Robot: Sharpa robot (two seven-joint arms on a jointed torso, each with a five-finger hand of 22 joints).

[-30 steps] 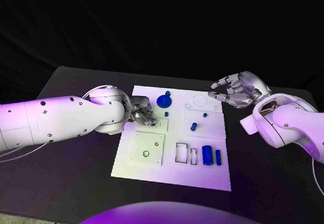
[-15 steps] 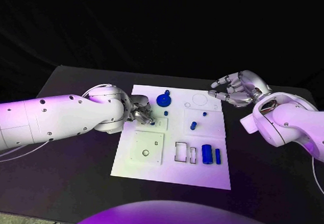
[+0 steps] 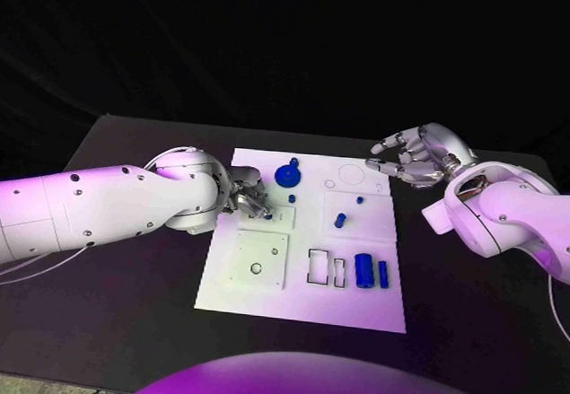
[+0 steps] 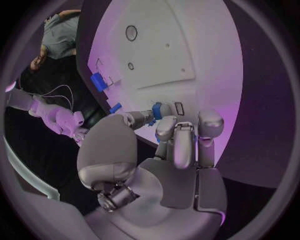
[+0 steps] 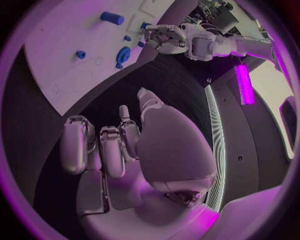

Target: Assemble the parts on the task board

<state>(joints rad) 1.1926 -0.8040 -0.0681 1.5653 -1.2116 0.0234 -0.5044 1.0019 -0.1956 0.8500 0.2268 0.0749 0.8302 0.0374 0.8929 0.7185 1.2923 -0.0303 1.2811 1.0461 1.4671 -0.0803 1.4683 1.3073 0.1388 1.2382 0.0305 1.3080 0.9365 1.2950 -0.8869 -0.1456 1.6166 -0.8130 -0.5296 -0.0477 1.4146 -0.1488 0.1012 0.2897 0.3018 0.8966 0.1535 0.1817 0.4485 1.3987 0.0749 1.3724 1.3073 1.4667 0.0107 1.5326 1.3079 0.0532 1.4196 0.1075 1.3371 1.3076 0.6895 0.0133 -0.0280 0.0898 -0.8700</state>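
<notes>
Seems to pinch a small blue part (image 4: 156, 110) between thumb and fingertips of the left hand (image 3: 250, 201), low over the left-middle of the board (image 3: 298, 301) and just near of the blue disc (image 3: 288, 175); cannot be confirmed from the head view, where the fingers cover it. Hangs the right hand (image 3: 415, 158) off the board's far right corner, half curled, fingers apart, nothing in them. Shows the other pieces lying on the board: a peg (image 3: 293, 198) just right of the left hand, a second peg (image 3: 360, 201) and a short stub (image 3: 341, 222) right of centre, and two cylinders (image 3: 363, 272) side by side nearer, just right of the empty slots (image 3: 321, 267). Probably handles as light, rigid plastic: stiff enough to take a firm pinch and not likely to break, but smooth and small, so apt to slide or twist against metal fingertips and to skitter across the board if nudged. Best taken by the sides, high on the body, leaving the lower end free to enter its hole. Should hold upright with modest pressure; would likely tip or pop out with more. Same for the cylinders: across the round middle, not by the ends. For the disc, by the rim or the raised centre.
</notes>
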